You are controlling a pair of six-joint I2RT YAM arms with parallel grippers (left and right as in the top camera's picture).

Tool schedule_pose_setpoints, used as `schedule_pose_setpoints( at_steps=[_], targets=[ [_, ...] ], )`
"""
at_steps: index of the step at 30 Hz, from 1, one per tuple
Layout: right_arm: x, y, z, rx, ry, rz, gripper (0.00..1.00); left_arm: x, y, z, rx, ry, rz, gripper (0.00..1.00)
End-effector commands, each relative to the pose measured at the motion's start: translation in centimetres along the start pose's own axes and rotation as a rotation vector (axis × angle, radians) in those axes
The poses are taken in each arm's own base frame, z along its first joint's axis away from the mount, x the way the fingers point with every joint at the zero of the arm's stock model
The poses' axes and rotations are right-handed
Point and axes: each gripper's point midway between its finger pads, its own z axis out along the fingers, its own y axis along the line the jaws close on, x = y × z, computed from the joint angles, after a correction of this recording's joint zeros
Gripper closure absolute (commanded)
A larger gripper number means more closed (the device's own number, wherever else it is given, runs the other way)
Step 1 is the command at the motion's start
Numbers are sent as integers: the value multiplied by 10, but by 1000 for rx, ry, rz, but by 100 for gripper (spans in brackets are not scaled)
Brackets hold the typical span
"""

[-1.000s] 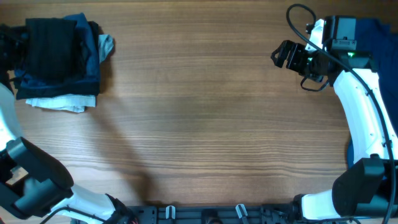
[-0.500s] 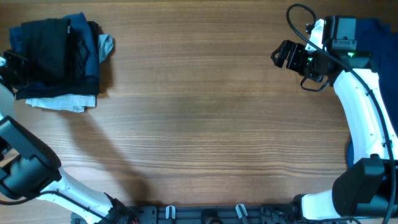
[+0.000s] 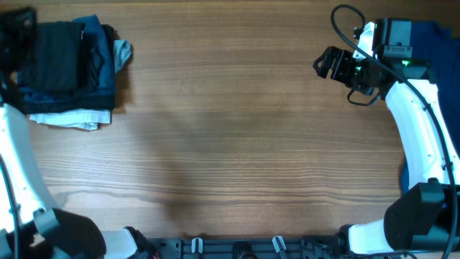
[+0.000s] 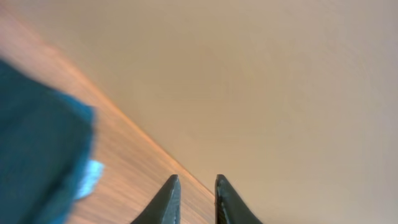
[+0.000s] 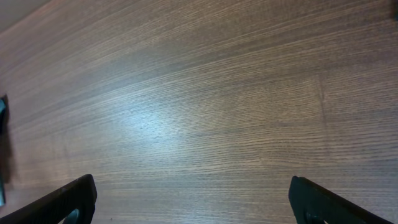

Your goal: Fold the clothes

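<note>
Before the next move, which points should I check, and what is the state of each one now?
1. Left gripper empty: ok, fingers slightly apart, nothing between them.
2. Right gripper empty: ok, wide open above the wooden table.
3. Folded pile tidy: ok, black garment on top.
4. Left gripper clear of the pile: cannot tell, blurred in the overhead view.
5. Blue cloth behind the right arm within reach: cannot tell, mostly hidden.

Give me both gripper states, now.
Left gripper: slightly open, holding nothing.
Right gripper: wide open, holding nothing.
</note>
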Motion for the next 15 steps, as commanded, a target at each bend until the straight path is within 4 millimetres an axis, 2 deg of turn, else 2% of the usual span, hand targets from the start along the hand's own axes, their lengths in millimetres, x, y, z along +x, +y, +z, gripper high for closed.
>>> schedule_pose_setpoints(
  at_steps=[1,2,3,4,5,10,15],
  targets=[
    [-2,-4,3,20,-1,-19,0,35,-14,27,3,72,4,61],
    [-2,-4,3,20,-1,-19,0,40,-16,30,6,83,6,53],
    [-2,-4,3,20,-1,-19,0,46,-18,34,8,94,9,41],
    [-2,-4,3,20,-1,-19,0,54,-21,40,9,111,12,18],
    [-2,-4,3,20,-1,-19,0,60,-23,44,10,124,14,0],
    [-2,-4,3,20,-1,-19,0,93,-25,51,-14,219,-6,0],
    [-2,-4,3,20,-1,-19,0,105,-19,50,-45,258,-27,0]
  ],
)
